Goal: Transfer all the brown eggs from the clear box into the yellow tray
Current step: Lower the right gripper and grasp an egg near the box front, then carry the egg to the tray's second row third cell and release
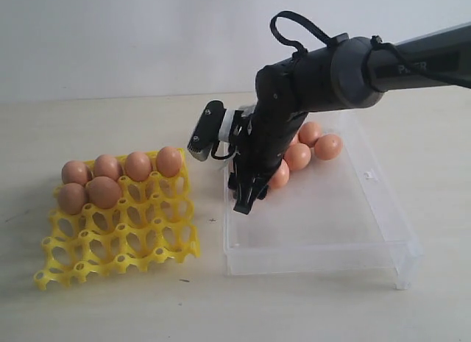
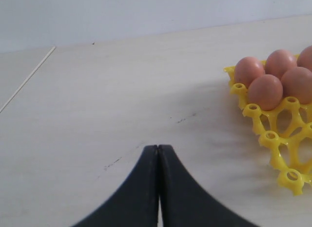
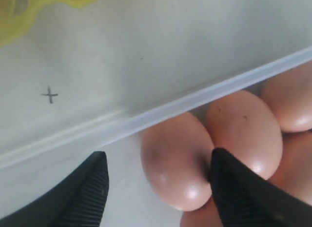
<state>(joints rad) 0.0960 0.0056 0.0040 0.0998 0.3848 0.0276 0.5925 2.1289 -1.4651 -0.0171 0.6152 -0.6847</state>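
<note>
The yellow tray lies on the left and holds several brown eggs in its two back rows. More brown eggs cluster in the far left corner of the clear box, partly hidden by the right arm. My right gripper reaches down into that corner. In the right wrist view it stands open around one egg lying by the box wall, with one finger against the egg's side. My left gripper is shut and empty over bare table beside the tray.
The near half of the clear box holds no eggs. A small pen cross marks the table between box and tray. A white wall stands behind the table.
</note>
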